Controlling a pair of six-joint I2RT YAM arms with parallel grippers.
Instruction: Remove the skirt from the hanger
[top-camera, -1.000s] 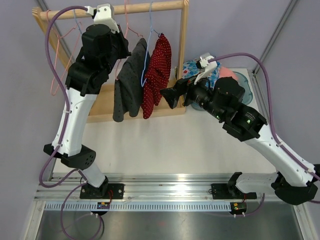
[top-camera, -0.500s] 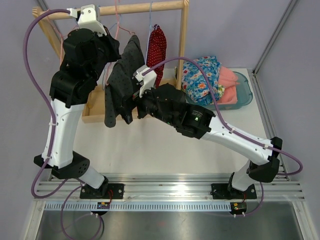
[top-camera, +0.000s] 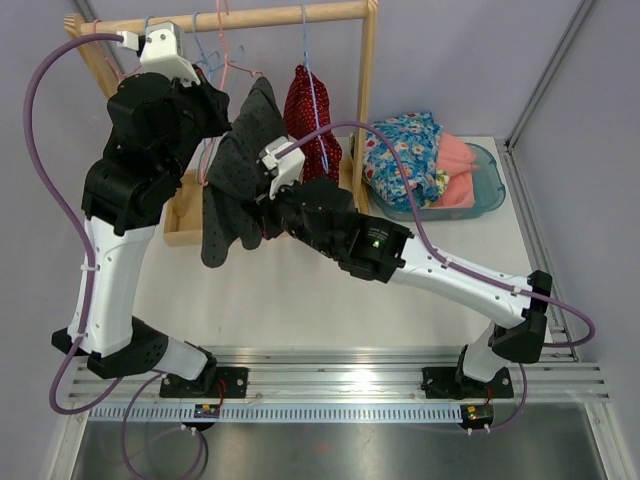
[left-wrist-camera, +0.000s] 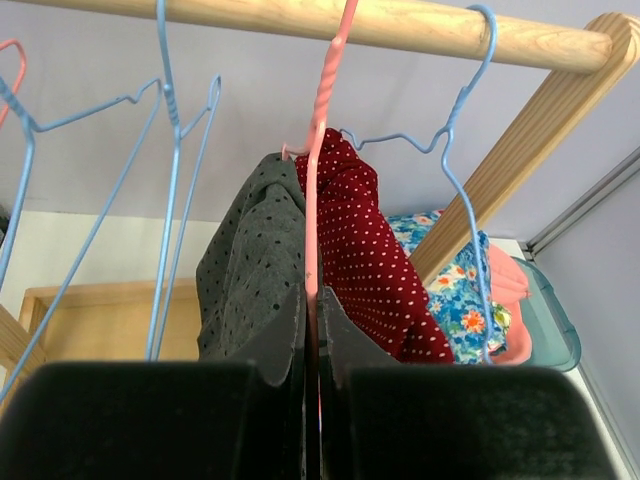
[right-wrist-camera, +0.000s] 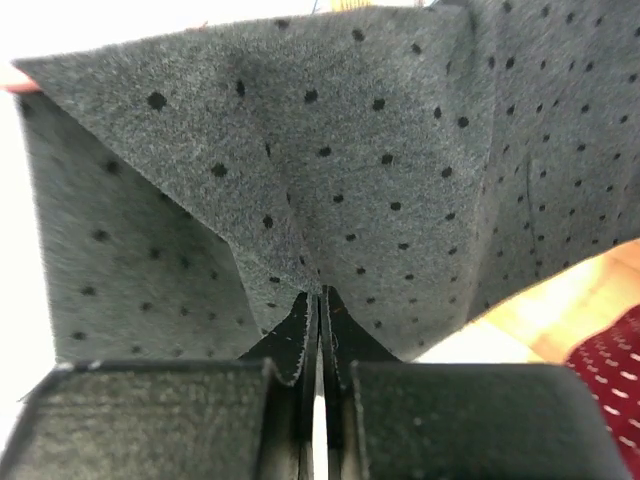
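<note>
White tabletop (top-camera: 300, 310) is lying beneath the right arm, which is stretching diagonally left, slightly farther than half a second ago. The right gripper (right-wrist-camera: 318, 300) is pinching a fold of the grey dotted skirt (right-wrist-camera: 330, 150). The skirt is swinging lower and leftward, seemingly still on the pink hanger (left-wrist-camera: 325, 120). The raised left gripper (left-wrist-camera: 312, 300) is clamping that hanger under the wooden rail (left-wrist-camera: 300, 20).

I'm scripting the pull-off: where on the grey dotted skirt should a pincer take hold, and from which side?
Grip the grey dotted skirt by its loose lower fabric, from the table side. Its top sits on the pink hanger and the red dotted garment crowds its right; the lower cloth hangs free and pinches into a thin fold, as in the right pincer.
</note>
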